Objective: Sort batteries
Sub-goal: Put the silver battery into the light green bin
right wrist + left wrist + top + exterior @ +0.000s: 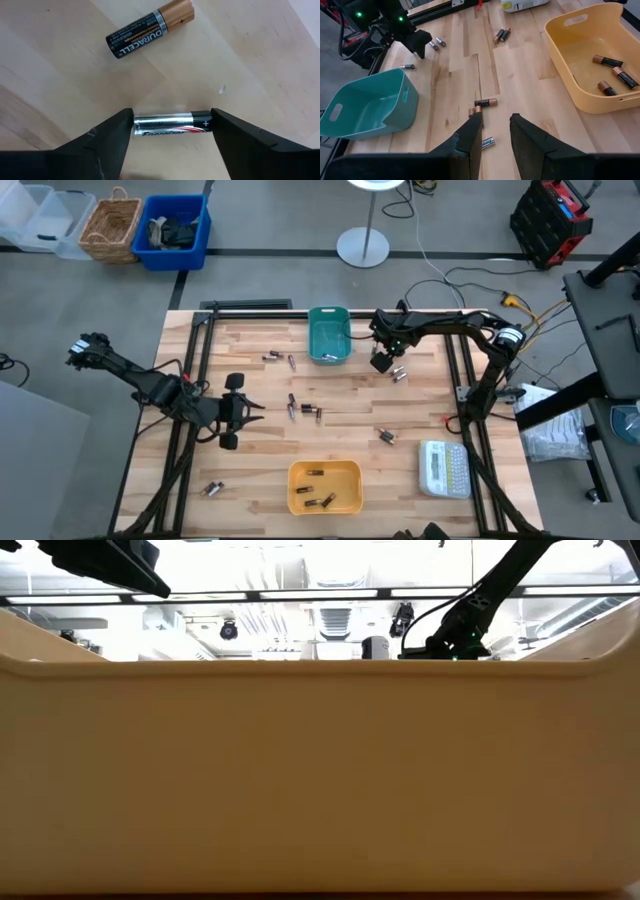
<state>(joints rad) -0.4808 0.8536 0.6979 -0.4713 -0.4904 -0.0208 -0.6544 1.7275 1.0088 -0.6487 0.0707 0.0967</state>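
Right gripper (172,125) open astride silver battery (172,125) lying near tabletop's far right edge beside teal bin (329,335); best closed squarely on its ends, clear of copper-topped battery (149,28) nearby; left gripper (495,131) open, waiting mid-tabletop toward the left edge.

Right arm: extended across the far right of the table, forearm bent back toward its base. Right gripper (171,131) points down at the tabletop, fingers spread. Left arm: reaches in from the left edge. Left gripper (495,131) sits low, apparently clear of the surface, fingers parted, nothing between them.
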